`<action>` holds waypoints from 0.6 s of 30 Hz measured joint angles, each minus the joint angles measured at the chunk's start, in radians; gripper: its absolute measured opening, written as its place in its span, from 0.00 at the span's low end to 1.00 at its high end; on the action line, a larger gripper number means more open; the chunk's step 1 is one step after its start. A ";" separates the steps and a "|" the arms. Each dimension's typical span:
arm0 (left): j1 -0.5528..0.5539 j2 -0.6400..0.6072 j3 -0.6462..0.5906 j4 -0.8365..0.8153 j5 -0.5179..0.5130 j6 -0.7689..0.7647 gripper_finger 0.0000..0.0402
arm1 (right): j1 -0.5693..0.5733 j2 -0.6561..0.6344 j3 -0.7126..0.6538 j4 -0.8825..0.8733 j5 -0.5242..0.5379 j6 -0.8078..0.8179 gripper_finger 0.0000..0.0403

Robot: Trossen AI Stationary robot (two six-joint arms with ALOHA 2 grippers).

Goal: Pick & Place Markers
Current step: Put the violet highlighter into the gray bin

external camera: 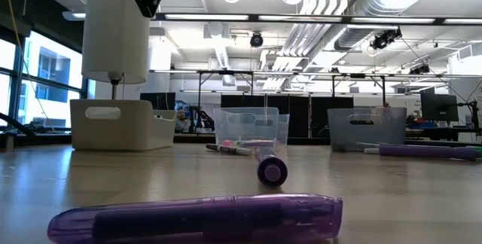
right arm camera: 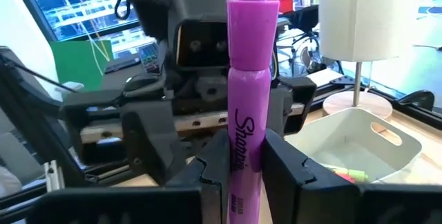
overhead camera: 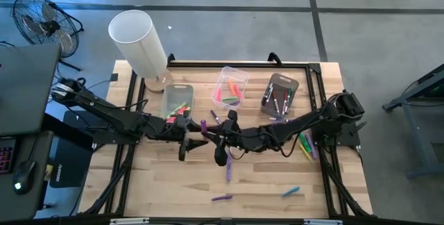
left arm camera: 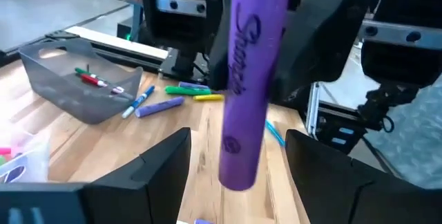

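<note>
A purple marker (right arm camera: 247, 106) stands upright between my two grippers, above the middle of the table. My right gripper (right arm camera: 245, 160) is shut on it and shows in the high view (overhead camera: 212, 140). My left gripper (left arm camera: 237, 137) faces it from the table's left (overhead camera: 185, 144). It is open, with one finger on each side of the marker's lower end (left arm camera: 238, 172), touching nothing. Other markers lie flat on the table: a purple one (external camera: 196, 220), a blue one (overhead camera: 290, 192) and a group (left arm camera: 181, 98) near the grey bin. My right gripper pinches the purple marker's barrel (right arm camera: 243, 151) between its two fingers (right arm camera: 215, 165), at the printed lettering. The fingers come in level from the table's right and lie across the marker. The marker is upright, lifted clear of the table, with one end (right arm camera: 252, 6) above the fingers.
Three small bins stand along the far side: a white one (overhead camera: 177, 100), a clear one (overhead camera: 231, 86) and a grey one (overhead camera: 279, 94), each holding markers. A white lamp (overhead camera: 139, 39) stands at the far left. Bare wood lies toward the near edge.
</note>
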 joint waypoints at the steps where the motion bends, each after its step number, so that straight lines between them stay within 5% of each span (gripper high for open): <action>1: 0.000 0.003 0.002 0.000 0.010 0.000 0.56 | -0.001 0.000 0.000 0.000 0.000 0.000 0.13; 13: 0.000 0.025 0.024 -0.002 0.002 0.010 0.16 | -0.007 0.000 0.000 -0.011 -0.017 0.007 0.15; 18: 0.000 0.025 0.024 -0.002 0.002 0.000 0.16 | -0.007 0.000 0.000 -0.012 -0.016 0.007 0.18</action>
